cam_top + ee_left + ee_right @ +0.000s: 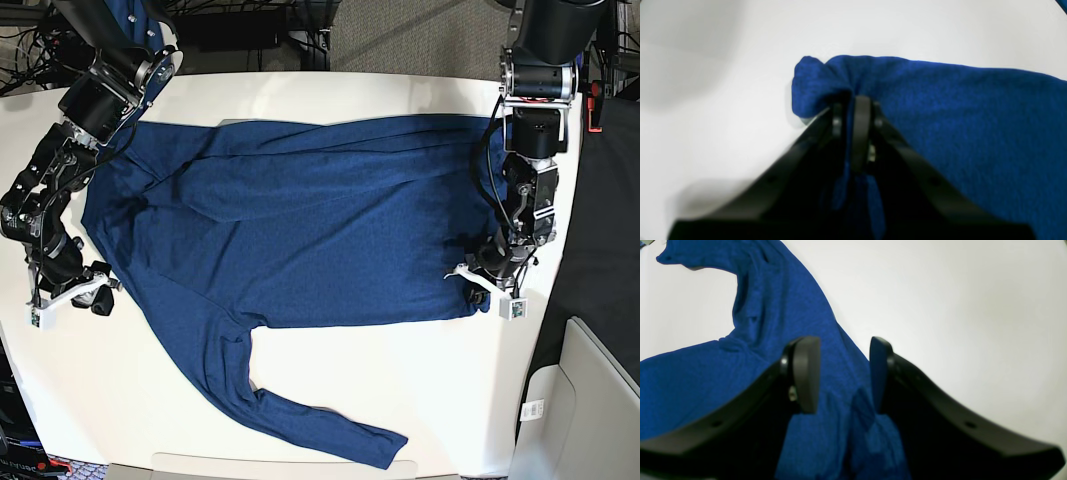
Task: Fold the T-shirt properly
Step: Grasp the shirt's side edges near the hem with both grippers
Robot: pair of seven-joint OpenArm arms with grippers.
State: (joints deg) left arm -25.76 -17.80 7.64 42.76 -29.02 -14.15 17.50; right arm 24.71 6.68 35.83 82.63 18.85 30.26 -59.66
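The dark blue T-shirt (300,230) lies spread sideways on the white table (420,380), with one long sleeve (310,425) trailing toward the front edge. My left gripper (480,283) is shut on a bunched corner of the shirt at its right edge; in the left wrist view the gripper (849,111) pinches that fabric (940,116) close to the table. My right gripper (97,297) is at the shirt's left edge. In the right wrist view the gripper (843,353) is open, with shirt fabric (706,380) beneath and between the fingers.
The table's right edge runs close beside my left arm, with dark floor beyond it. A grey bin (595,400) stands at the lower right. Cables (30,40) lie behind the back left corner. Bare table (130,400) shows in front of the shirt.
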